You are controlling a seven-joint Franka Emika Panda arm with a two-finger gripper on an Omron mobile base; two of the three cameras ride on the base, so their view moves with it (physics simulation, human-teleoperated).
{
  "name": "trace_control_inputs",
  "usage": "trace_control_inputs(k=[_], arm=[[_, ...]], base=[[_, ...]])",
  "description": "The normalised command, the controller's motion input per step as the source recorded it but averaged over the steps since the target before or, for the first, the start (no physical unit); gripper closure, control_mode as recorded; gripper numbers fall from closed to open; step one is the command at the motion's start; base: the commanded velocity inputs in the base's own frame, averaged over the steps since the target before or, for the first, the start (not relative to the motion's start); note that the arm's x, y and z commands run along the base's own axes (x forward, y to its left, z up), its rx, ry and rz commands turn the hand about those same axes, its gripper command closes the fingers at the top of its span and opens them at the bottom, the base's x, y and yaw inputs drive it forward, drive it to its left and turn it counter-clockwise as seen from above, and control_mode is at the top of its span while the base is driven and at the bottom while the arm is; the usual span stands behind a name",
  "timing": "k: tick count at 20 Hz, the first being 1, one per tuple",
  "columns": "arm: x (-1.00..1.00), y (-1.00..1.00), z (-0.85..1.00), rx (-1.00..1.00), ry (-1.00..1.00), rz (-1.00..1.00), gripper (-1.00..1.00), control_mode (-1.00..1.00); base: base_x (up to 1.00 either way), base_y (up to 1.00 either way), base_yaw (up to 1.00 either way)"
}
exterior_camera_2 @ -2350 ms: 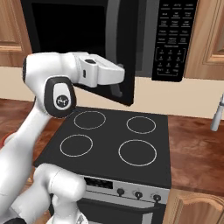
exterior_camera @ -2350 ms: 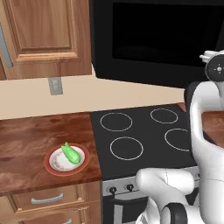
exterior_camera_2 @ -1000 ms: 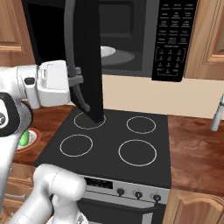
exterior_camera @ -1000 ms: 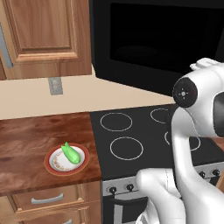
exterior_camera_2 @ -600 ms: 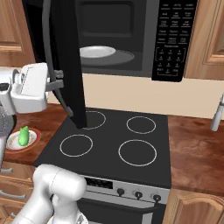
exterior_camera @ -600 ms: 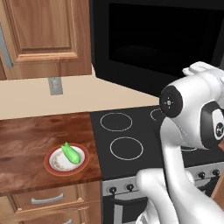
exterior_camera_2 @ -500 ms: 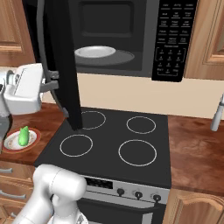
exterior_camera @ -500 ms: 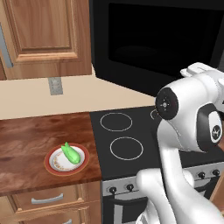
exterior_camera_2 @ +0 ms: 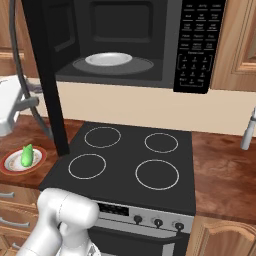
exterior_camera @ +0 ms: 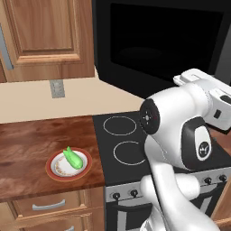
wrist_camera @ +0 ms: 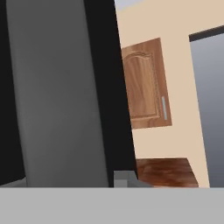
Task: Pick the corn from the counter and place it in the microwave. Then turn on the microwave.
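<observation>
One corn (exterior_camera: pixel 72 157) cob lies on a white red-rimmed plate (exterior_camera: pixel 84 165) on the wooden counter (exterior_camera: pixel 27 149), left of the black stovetop (exterior_camera_2: pixel 130 165). Above the stovetop the microwave (exterior_camera_2: pixel 150 45) stands with its door (exterior_camera_2: pixel 47 75) swung wide open toward the left, a white dish (exterior_camera_2: pixel 108 59) resting on the turntable inside. The arm reaches beside that door; in the hand view the door's grey handle (wrist_camera: pixel 57 96) sits right up close. Whether the claw is spread or pinching anything cannot be told.
</observation>
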Motion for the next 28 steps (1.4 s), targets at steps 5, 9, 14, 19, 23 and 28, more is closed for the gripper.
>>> trace_control_inputs(k=[5,9,14,19,23,28], arm=[[-0.61,0.18,0.0,0.0,-0.02,0.0,1.0,-1.0],[-0.39,0.13,0.0,0.0,0.0,0.0,1.0,-1.0],[-0.37,0.08,0.0,0.0,0.0,0.0,1.0,-1.0],[-0.44,0.13,0.0,0.0,0.0,0.0,1.0,-1.0],[-0.45,0.14,0.0,0.0,0.0,0.0,1.0,-1.0],[-0.47,0.15,0.0,0.0,0.0,0.0,1.0,-1.0]], base=[[0.0,0.0,0.0],[0.0,0.0,0.0],[0.0,0.0,0.0],[0.0,0.0,0.0],[0.0,0.0,0.0],[0.0,0.0,0.0]])
